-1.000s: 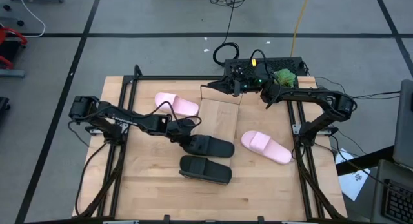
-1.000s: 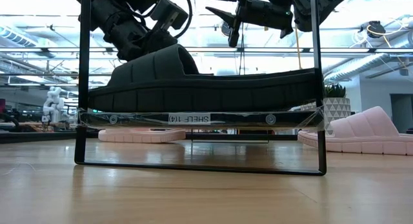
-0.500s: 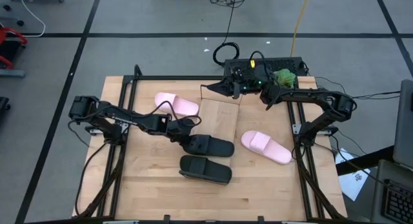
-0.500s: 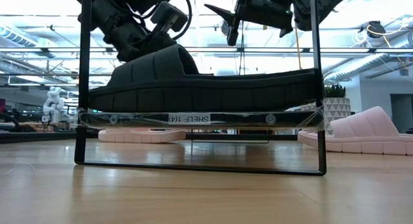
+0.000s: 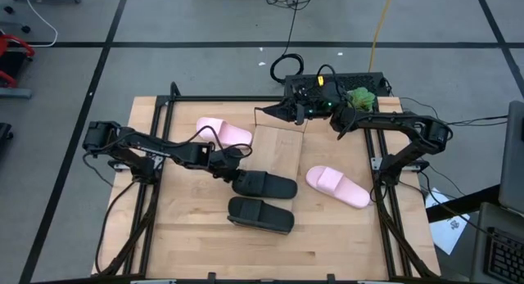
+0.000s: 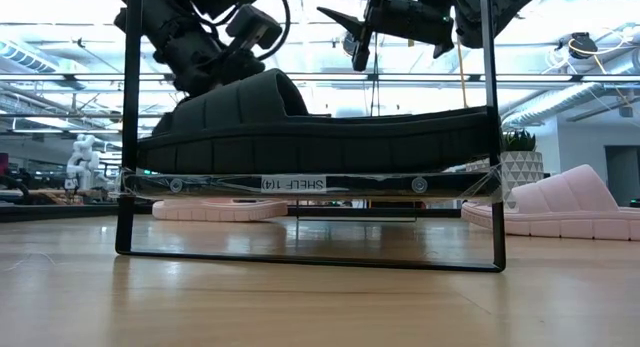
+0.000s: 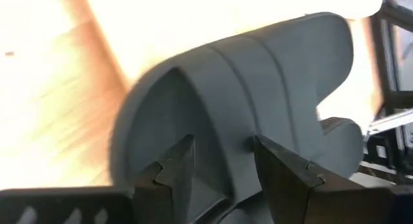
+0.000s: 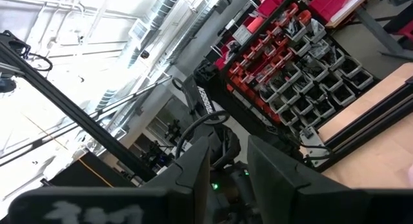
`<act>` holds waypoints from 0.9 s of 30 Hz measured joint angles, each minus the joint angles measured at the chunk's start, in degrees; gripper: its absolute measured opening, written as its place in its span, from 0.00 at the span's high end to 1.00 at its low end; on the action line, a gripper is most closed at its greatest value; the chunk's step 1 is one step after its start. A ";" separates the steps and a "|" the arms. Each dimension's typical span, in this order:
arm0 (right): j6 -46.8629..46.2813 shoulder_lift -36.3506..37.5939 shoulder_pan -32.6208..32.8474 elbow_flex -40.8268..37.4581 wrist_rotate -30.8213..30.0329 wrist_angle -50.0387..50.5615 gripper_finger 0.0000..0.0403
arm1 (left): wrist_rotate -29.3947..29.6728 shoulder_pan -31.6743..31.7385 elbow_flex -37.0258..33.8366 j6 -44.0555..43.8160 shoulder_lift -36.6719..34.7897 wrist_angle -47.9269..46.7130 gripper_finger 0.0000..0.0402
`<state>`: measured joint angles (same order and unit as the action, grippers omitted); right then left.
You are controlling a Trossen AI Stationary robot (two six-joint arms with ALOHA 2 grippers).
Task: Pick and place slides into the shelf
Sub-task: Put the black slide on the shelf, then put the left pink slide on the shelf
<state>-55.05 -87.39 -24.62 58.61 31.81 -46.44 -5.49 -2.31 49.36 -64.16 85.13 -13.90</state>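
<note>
A: Report the left gripper [image 5: 228, 170].

B: In the high view it sits at the strap end of the upper black slide [image 5: 264, 185], near the table's middle. In the left wrist view its two fingers [image 7: 174, 172] stand apart with a clear gap between them, tips over the slide's strap; neither finger visibly clamps the rubber. The jaws are parted and hold nothing.

A: Position of the black slides?

B: The upper black slide lies across the front part of the light-wood board [image 5: 278, 149] at the table's centre. The second black slide [image 5: 260, 214] lies just in front of it, roughly parallel. In the low view a black slide [image 6: 320, 137] rests on the clear shelf plate [image 6: 310, 184] labelled SHELF, inside the dark wire frame [image 6: 128, 127].

A: The pink slides?

B: One pink slide [image 5: 223, 132] lies at the rear left, just beside the board. The other pink slide [image 5: 337, 186] lies right of the board, angled, clear of the black pair.

A: Right gripper [image 5: 260, 114]?

B: It hangs raised over the rear edge of the table, at the far end of the board. In the low view its fingers [image 6: 360, 47] are spread, with nothing between them. The right wrist view looks into the room at red parts bins [image 8: 284, 24].
</note>
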 joint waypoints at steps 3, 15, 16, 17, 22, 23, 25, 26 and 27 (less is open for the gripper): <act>0.00 0.00 0.00 0.00 0.00 -0.02 0.77 | 0.46 0.00 -0.04 0.00 -0.96 -2.23 0.62; 0.00 0.00 0.00 0.00 0.21 0.07 0.77 | 1.60 0.78 0.05 -0.28 -4.96 -5.64 0.62; 0.00 0.00 0.00 0.00 0.28 0.07 0.77 | 1.67 1.04 -0.15 -0.19 -5.87 -6.99 0.62; 0.01 0.02 0.00 0.01 0.68 0.04 0.77 | 1.88 1.22 -0.21 -0.03 -6.67 -6.93 0.62; 0.00 0.04 0.00 0.02 2.58 0.82 0.77 | 4.29 1.73 -0.04 1.18 -11.67 -8.18 0.62; -0.03 0.02 0.00 0.02 3.31 1.12 0.77 | 5.00 1.73 -0.04 1.31 -12.76 -8.92 0.62; -0.24 0.04 0.00 0.04 5.49 2.41 0.77 | 6.46 1.70 -0.04 1.29 -15.10 -11.85 0.62; -0.26 0.04 0.00 0.04 6.88 3.01 0.77 | 7.13 1.70 -0.02 1.24 -16.32 -12.33 0.62; -0.45 0.03 0.00 0.04 8.24 3.44 0.77 | 7.74 1.70 0.00 1.11 -17.63 -13.85 0.62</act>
<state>-55.50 -87.36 -24.62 58.65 40.05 -43.00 2.25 -0.60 49.36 -63.06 67.50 -27.75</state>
